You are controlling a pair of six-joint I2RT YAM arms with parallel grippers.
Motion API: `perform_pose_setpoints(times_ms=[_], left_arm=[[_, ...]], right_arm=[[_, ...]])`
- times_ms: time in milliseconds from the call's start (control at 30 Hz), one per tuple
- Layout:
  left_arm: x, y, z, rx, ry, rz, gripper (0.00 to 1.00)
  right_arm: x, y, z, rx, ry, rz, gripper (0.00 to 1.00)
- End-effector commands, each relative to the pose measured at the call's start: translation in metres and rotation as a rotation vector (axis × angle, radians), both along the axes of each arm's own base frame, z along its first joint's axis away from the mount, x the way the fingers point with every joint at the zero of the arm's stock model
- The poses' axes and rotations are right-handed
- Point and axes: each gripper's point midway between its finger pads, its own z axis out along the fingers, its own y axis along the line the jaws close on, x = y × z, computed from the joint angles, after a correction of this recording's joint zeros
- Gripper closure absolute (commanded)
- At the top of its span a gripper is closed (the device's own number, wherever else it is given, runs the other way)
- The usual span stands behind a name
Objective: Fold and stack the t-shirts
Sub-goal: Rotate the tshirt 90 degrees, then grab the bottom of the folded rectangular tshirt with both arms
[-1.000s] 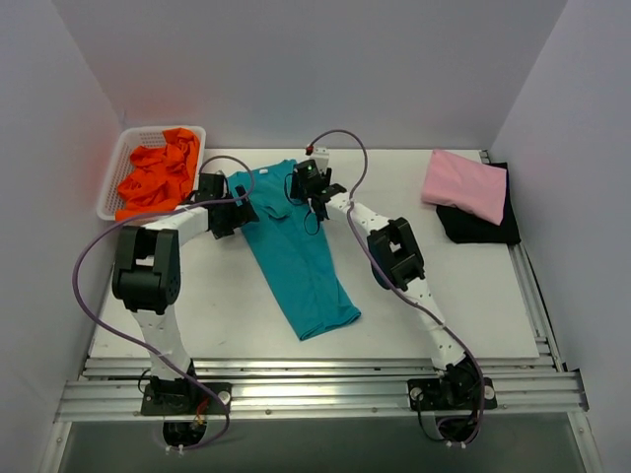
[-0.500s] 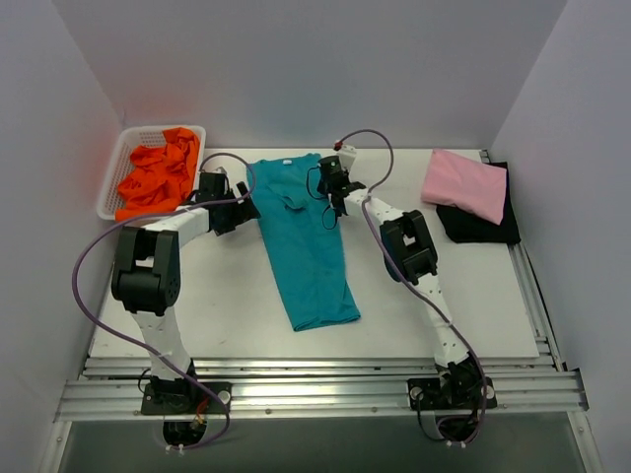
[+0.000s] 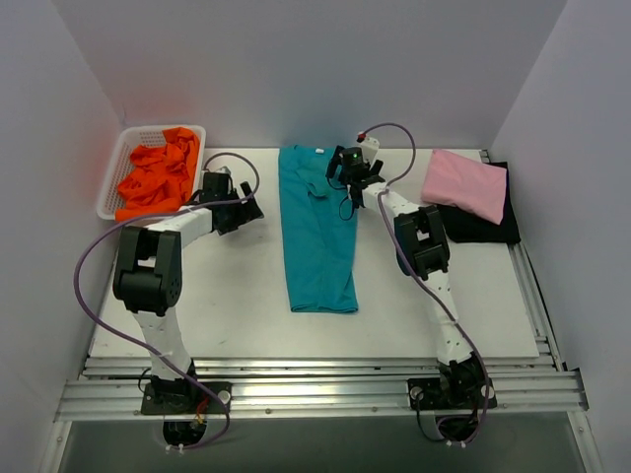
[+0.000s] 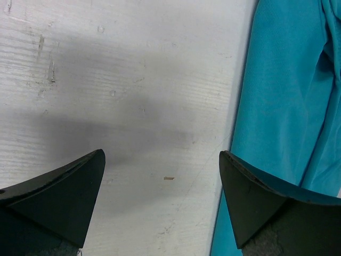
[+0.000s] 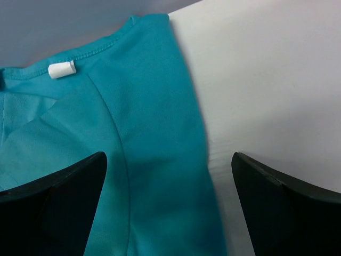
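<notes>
The teal t-shirt (image 3: 320, 236) lies as a long narrow strip down the middle of the table, collar end toward the back wall. My right gripper (image 3: 347, 173) hovers open over its back right corner; in the right wrist view the teal t-shirt (image 5: 133, 133) with its white neck label shows below the right gripper (image 5: 169, 156), not pinched. My left gripper (image 3: 245, 209) stands open over bare table just left of the shirt, whose edge (image 4: 282, 106) runs past the left gripper (image 4: 161, 154) on the right. A folded pink t-shirt (image 3: 463, 184) rests on a black t-shirt (image 3: 480, 227) at the back right.
A white mesh basket (image 3: 120, 150) at the back left holds crumpled orange t-shirts (image 3: 158, 175). White walls close the table on the left, back and right. An aluminium rail (image 3: 315, 389) runs along the near edge by the arm bases.
The right gripper pulled the shirt's collar end rightward and toward the back wall, straightening the slanted strip, then opened and let go. The left gripper stayed open in place.
</notes>
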Motion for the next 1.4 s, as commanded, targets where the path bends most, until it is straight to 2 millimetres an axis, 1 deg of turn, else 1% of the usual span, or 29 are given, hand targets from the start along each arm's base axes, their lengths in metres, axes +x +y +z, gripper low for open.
perform_pose_setpoints(times_ms=[0, 100, 133, 167, 200, 267, 300, 333, 367, 400, 433, 467, 500, 533, 567, 600, 633, 667, 700, 733, 767, 900, 967, 1000, 1067, 1133, 1167, 1333, 1367], left_arm=[[0.016, 0.000, 0.038, 0.000, -0.130, 0.004, 0.03], [0.014, -0.005, 0.053, 0.005, -0.162, 0.000, 0.02], [0.013, -0.006, 0.062, 0.009, -0.177, -0.004, 0.02], [0.012, -0.006, 0.066, 0.031, -0.187, 0.002, 0.02], [0.006, -0.011, 0.068, 0.042, -0.179, -0.007, 0.02], [0.000, -0.009, 0.084, 0.079, -0.207, 0.021, 0.02], [-0.011, -0.017, 0.081, 0.094, -0.190, 0.011, 0.02], [-0.017, -0.021, 0.094, 0.090, -0.213, 0.017, 0.02], [-0.023, -0.022, 0.096, 0.104, -0.217, 0.029, 0.02], [-0.038, -0.026, 0.084, 0.116, -0.191, 0.020, 0.02], [-0.051, -0.041, 0.092, 0.098, -0.209, 0.005, 0.02], [-0.061, -0.045, 0.090, 0.098, -0.207, 0.006, 0.02], [-0.069, -0.048, 0.087, 0.101, -0.210, 0.015, 0.02], [-0.091, -0.057, 0.077, 0.081, -0.191, 0.006, 0.02], [-0.100, -0.060, 0.072, 0.069, -0.183, 0.003, 0.02], [-0.109, -0.066, 0.068, 0.055, -0.181, -0.004, 0.02], [-0.118, -0.069, 0.069, 0.042, -0.185, -0.007, 0.02], [-0.138, -0.076, 0.053, 0.043, -0.152, -0.027, 0.02], [-0.147, -0.079, 0.054, 0.033, -0.157, -0.031, 0.02], [-0.160, -0.079, 0.041, 0.039, -0.133, -0.035, 0.02], [-0.175, -0.090, 0.037, 0.037, -0.128, -0.066, 0.02], [-0.213, -0.107, 0.025, 0.029, -0.112, -0.117, 0.02], [-0.228, -0.113, 0.016, 0.028, -0.100, -0.132, 0.02], [-0.232, -0.116, 0.012, 0.026, -0.096, -0.137, 0.02], [-0.235, -0.121, 0.009, 0.001, -0.100, -0.129, 0.02], [-0.242, -0.122, -0.002, -0.007, -0.087, -0.136, 0.01], [-0.238, -0.129, 0.002, -0.042, -0.111, -0.132, 0.01], [-0.240, -0.137, -0.009, -0.041, -0.090, -0.140, 0.00], [-0.239, -0.138, -0.013, -0.037, -0.083, -0.143, 0.00]], right_arm=[[-0.029, 0.007, -0.027, -0.056, 0.131, 0.074, 0.00], [-0.026, 0.007, 0.007, -0.066, 0.075, 0.054, 0.00], [-0.028, 0.004, 0.027, -0.069, 0.050, 0.038, 0.00], [-0.033, 0.004, 0.035, -0.087, 0.044, 0.021, 0.00], [-0.037, -0.007, 0.044, -0.123, 0.027, -0.045, 0.00], [-0.058, -0.014, 0.067, -0.152, 0.015, -0.085, 0.00], [-0.067, -0.019, 0.074, -0.152, 0.012, -0.119, 0.00], [-0.088, -0.033, 0.082, -0.173, 0.021, -0.159, 0.00], [-0.104, -0.036, 0.084, -0.173, 0.031, -0.174, 0.00], [-0.118, -0.042, 0.084, -0.167, 0.041, -0.189, 0.00], [-0.134, -0.049, 0.110, -0.114, -0.001, -0.239, 0.00], [-0.168, -0.063, 0.080, -0.148, 0.069, -0.261, 0.00], [-0.188, -0.059, 0.076, -0.137, 0.075, -0.263, 0.00], [-0.204, -0.059, 0.094, -0.070, 0.033, -0.279, 0.00], [-0.234, -0.066, 0.067, -0.097, 0.078, -0.272, 0.00], [-0.248, -0.063, 0.063, -0.092, 0.081, -0.258, 0.01], [-0.265, -0.051, 0.071, -0.070, 0.066, -0.220, 0.00], [-0.289, -0.058, 0.052, -0.085, 0.108, -0.229, 0.00], [-0.301, -0.057, 0.048, -0.084, 0.118, -0.220, 0.00], [-0.315, -0.048, 0.054, -0.059, 0.103, -0.189, 0.01], [-0.328, -0.045, 0.049, -0.035, 0.115, -0.184, 0.01], [-0.381, -0.042, 0.021, 0.001, 0.178, -0.096, 0.03], [-0.392, -0.031, 0.013, 0.065, 0.181, -0.067, 0.07], [-0.403, -0.031, 0.004, 0.081, 0.208, -0.046, 0.09], [-0.410, -0.022, 0.002, 0.110, 0.204, -0.022, 0.14], [-0.413, -0.021, -0.001, 0.113, 0.200, -0.023, 0.20], [-0.414, -0.018, -0.003, 0.109, 0.201, -0.015, 0.26], [-0.413, -0.012, -0.010, 0.077, 0.210, -0.005, 0.49], [-0.412, -0.010, -0.011, 0.073, 0.213, -0.004, 0.50]])
